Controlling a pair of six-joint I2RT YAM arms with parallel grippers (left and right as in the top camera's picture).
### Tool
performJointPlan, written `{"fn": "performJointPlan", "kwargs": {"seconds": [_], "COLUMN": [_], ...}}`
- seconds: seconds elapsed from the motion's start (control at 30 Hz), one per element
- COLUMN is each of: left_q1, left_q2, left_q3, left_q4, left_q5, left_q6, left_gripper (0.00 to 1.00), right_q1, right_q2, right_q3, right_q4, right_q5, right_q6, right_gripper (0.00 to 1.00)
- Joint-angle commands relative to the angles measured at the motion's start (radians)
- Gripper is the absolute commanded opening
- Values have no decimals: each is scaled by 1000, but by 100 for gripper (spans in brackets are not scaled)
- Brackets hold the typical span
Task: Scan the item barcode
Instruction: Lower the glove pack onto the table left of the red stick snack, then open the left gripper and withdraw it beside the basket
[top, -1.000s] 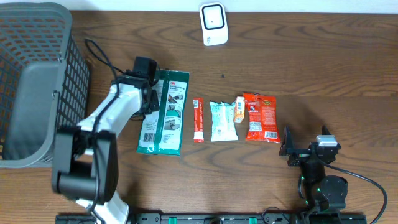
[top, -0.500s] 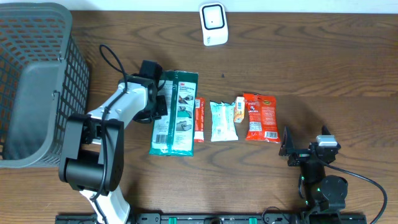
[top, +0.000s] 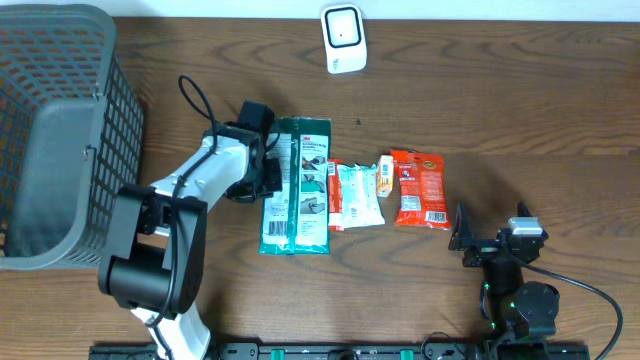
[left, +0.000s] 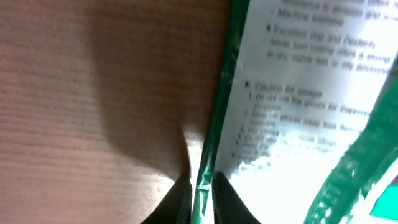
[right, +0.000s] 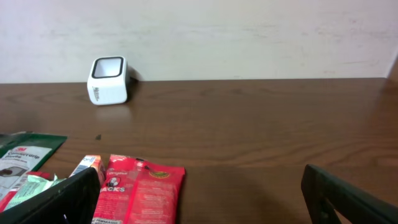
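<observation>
My left gripper (left: 202, 186) is clenched on the left long edge of the green 3M glove package (top: 297, 185). The package lies on the table (top: 520, 110) just right of my fingers, its opposite edge touching the red stick packet (top: 335, 195). Its long axis runs away from me, slightly tilted, with the logo end toward the white scanner (top: 343, 38). My right gripper (top: 490, 243) stands spread wide, holding nothing.

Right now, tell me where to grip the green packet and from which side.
Take the green packet by its thin left long edge, coming from the left: it lies flat, and the red stick pack crowds its right side. The left end effector pinches that edge.
</observation>
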Motion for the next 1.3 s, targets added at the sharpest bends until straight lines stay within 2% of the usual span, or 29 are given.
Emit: {"fn": "performJointPlan", "kwargs": {"seconds": [0.0,0.13,0.17,0.27,0.3,0.33,0.37,0.4,0.73,0.83,0.97,1.1,1.27], "left_q1": [2,2,2,2,2,2,2,2,2,11,101,191,219], "left_q2": [-124,-283,-319,-386,-394,-401,-402,-402,-402,-402,-402,-402,-402], "left_q3": [-11,-11,-11,-11,-11,-11,-11,-11,-11,-11,-11,-11,-11], "left_q4": [-24,-62,-70,-92,-96,-99,-98,-94,-92,-123,-179,-182,-193], "left_q5": [-18,-51,-50,-51,-51,-51,-51,-51,-69,-203,-233,-190,-189], "left_q6": [-2,-2,-2,-1,-1,-1,-1,8,10,29,-6,-6,-6], "left_gripper": [15,17,22,29,43,71,80,84,85,85,85,85,86], "right_q1": [-5,-5,-5,-5,-5,-5,-5,-5,-5,-5,-5,-5,-5], "right_q2": [-4,-4,-4,-4,-4,-4,-4,-4,-4,-4,-4,-4,-4], "right_q3": [-1,-1,-1,-1,-1,-1,-1,-1,-1,-1,-1,-1,-1], "right_q4": [-3,-3,-3,-3,-3,-3,-3,-3,-3,-3,-3,-3,-3], "right_q5": [10,10,10,10,10,10,10,10,10,10,10,10,10], "right_q6": [17,17,17,17,17,17,17,17,17,17,17,16,17], "right_gripper": [99,99,99,99,99,99,99,99,99,99,99,99,99]}}
